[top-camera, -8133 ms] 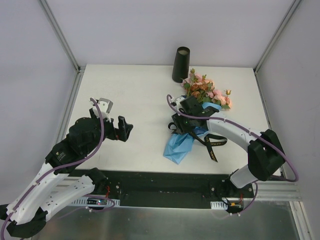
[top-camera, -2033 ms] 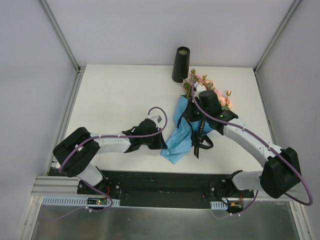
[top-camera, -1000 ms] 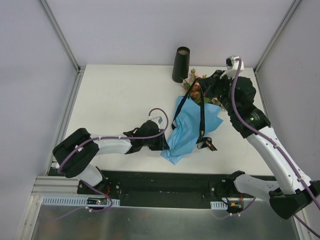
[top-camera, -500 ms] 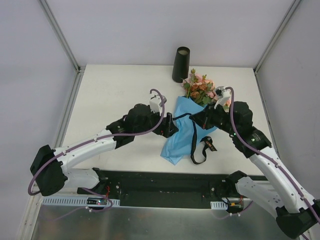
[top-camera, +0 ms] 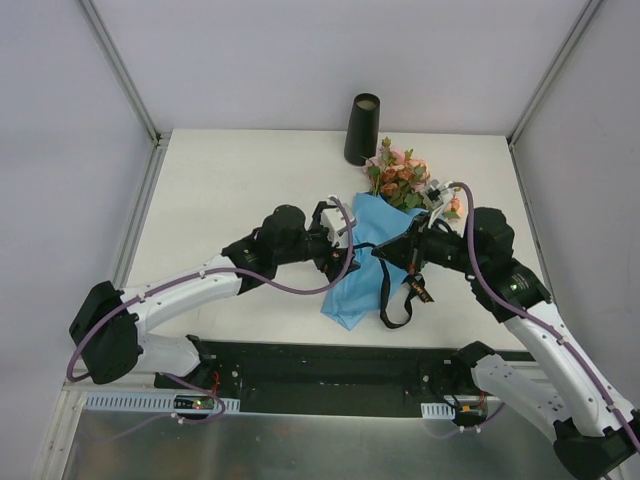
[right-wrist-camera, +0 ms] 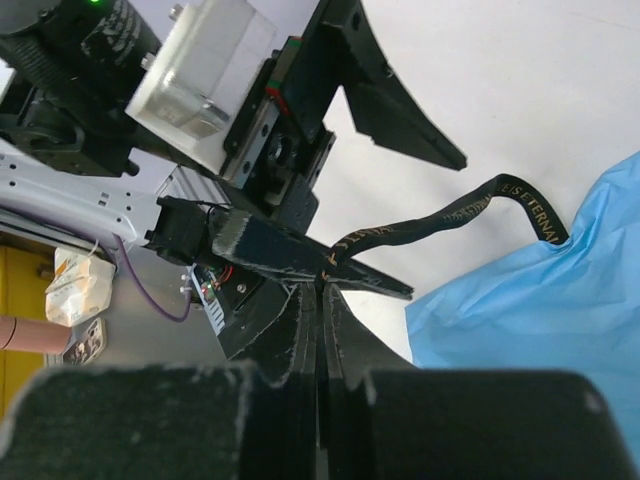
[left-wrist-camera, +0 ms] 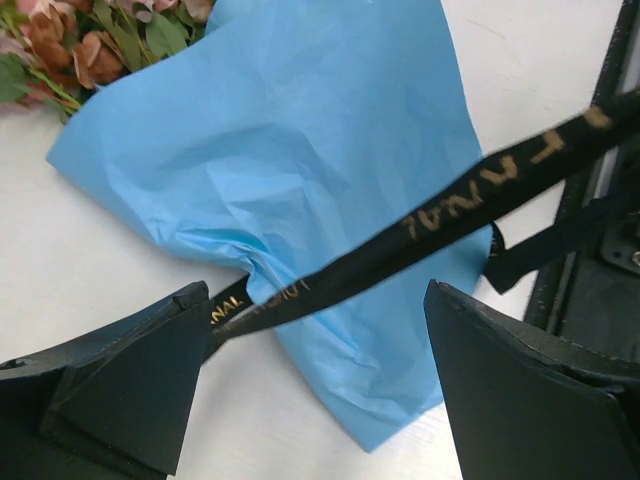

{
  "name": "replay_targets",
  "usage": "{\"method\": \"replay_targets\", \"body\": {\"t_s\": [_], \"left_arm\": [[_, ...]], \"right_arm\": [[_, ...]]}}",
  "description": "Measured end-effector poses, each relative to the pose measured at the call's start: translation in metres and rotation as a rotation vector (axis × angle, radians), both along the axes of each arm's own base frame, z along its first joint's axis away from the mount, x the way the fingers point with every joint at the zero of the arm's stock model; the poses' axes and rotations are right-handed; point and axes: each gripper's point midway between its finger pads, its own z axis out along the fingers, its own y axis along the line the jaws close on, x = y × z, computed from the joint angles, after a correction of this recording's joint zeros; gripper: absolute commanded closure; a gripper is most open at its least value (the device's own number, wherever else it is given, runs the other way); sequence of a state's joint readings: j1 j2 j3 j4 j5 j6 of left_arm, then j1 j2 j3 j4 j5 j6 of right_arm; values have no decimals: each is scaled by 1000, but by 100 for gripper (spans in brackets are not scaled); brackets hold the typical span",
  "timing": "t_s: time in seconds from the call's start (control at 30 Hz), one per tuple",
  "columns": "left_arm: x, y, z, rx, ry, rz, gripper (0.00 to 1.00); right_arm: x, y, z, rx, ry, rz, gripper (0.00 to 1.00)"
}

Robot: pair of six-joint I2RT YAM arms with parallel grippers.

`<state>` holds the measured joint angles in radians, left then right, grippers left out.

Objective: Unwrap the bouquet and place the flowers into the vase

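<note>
Sliding the black ribbon (top-camera: pixel 386 295) off the bouquet (top-camera: pixel 378 215) looks like the job: flowers (top-camera: pixel 404 178) lie just beside the vase (top-camera: pixel 362 128), blue paper (top-camera: pixel 360 275) loosened mid-table. Right gripper (right-wrist-camera: pixel 322 272) is pinched shut on the ribbon. (dan)

Left gripper (left-wrist-camera: pixel 315 300) gapes wide, ribbon running between its jaws. I'd draw it slowly toward the bare left side of the table (top-camera: pixel 230 190), clear of the vase and near edge. (kit)

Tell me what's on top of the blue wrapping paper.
The black ribbon hangs slack above the blue paper, pinched by the right gripper. The flowers show at its far edge; their stems are covered, so whether they lie on it is unclear.
</note>
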<state>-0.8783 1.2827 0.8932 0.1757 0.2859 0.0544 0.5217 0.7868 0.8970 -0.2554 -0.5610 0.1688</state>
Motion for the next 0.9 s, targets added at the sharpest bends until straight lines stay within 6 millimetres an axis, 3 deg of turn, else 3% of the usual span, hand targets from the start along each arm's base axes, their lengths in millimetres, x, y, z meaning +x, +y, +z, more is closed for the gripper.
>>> {"method": "replay_targets", "body": {"t_s": [0.13,0.2,0.3,0.33,0.47,0.6,0.67,0.9], "left_arm": [[8,-5,-7,27,-65,-27,22],[9,-8,-15,48,-73,-45,46],[12,-12,-22,67,-76,-64,94],[13,-13,-22,67,-76,-63,100],[27,-15,-5,61,-114,-12,100],[48,-14,26,41,-159,90,100],[58,-10,34,35,-172,155,100],[84,15,34,62,-174,381,100]], "right_arm": [[-6,0,1,5,3,24,100],[-8,0,3,9,-1,29,100],[-10,-1,5,15,-7,30,96],[-11,-1,6,17,-9,29,92],[-10,-6,-1,20,12,-14,71],[6,-19,-16,32,71,-185,57],[15,-30,-23,55,111,-299,53],[43,-62,-48,136,182,-612,52]]}}
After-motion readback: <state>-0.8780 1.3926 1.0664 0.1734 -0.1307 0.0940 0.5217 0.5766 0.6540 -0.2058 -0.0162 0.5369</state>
